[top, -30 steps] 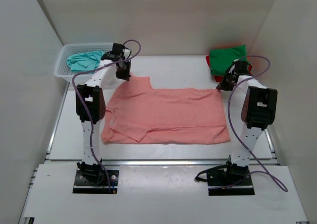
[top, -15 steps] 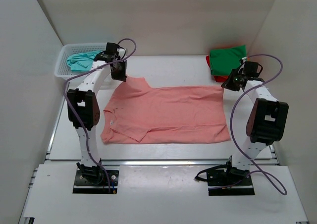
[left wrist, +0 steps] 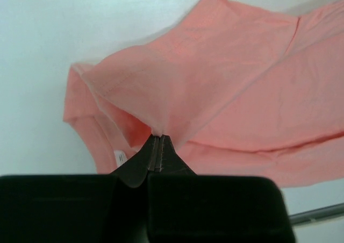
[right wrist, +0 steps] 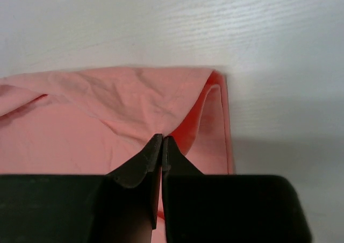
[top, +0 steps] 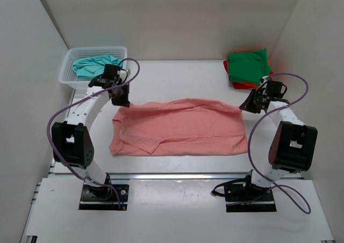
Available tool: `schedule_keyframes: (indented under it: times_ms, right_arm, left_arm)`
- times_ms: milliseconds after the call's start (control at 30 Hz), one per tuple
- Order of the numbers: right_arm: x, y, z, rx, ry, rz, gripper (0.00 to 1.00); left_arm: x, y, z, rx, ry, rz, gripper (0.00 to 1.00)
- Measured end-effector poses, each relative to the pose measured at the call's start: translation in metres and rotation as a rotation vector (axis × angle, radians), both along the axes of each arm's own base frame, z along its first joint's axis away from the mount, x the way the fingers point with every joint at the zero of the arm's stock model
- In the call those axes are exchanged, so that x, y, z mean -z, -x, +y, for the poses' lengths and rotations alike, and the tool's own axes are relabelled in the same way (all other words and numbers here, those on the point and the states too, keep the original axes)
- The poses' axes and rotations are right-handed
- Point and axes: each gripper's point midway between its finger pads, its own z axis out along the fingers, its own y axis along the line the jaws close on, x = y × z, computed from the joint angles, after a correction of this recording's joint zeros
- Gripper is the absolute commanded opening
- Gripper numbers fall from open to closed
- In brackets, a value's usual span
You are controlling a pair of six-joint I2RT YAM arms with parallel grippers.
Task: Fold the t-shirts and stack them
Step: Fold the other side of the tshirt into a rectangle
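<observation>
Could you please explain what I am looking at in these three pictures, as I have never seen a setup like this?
These are two robot arms bolted at the near edge of a white table. The wide picture comes from a fixed camera above and behind them. The two close-ups come from a camera on each wrist. A salmon pink t-shirt lies spread on the table. The left tool and the right tool are each pinched shut on its far edge, one at each end, lifting the cloth a little. At the far left a white basket holds a teal shirt; at the far right lies a folded green shirt.
</observation>
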Motion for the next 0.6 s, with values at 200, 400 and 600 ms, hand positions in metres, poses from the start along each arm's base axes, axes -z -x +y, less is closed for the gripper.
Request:
schedule_keyframes:
  times_ms: [200, 400, 600]
  right_arm:
    - [0.0, 0.025, 0.001, 0.004, 0.011, 0.008, 0.0]
    - [0.008, 0.046, -0.007, 0.04, 0.026, 0.038, 0.0]
    - [0.014, 0.068, -0.018, 0.078, 0.048, 0.067, 0.0]
  left_arm:
    - [0.025, 0.039, 0.01, -0.01, -0.014, 0.065, 0.0]
    - [0.035, 0.06, 0.016, -0.015, -0.02, 0.094, 0.0]
    - [0.029, 0.066, 0.021, -0.018, -0.024, 0.069, 0.0]
